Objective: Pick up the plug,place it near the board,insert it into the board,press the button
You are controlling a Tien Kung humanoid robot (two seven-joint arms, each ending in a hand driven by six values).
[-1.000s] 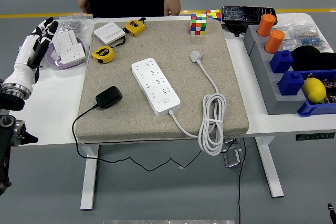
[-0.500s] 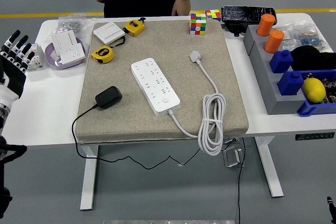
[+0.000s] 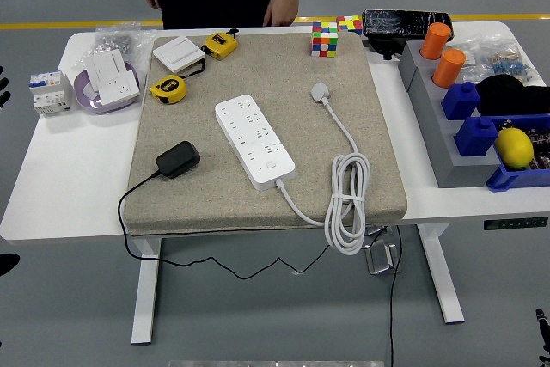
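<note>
On the mat (image 3: 258,66), the black plug (image 3: 178,159) lies left of the white board (image 3: 253,139), unseated — a grasp across its sides, cable trailing, suits; neither robot hand's state can be told.

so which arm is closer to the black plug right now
Left. The left arm is a sliver at the left edge, left of the black plug; the right arm barely shows at the bottom right corner, farther off.
</note>
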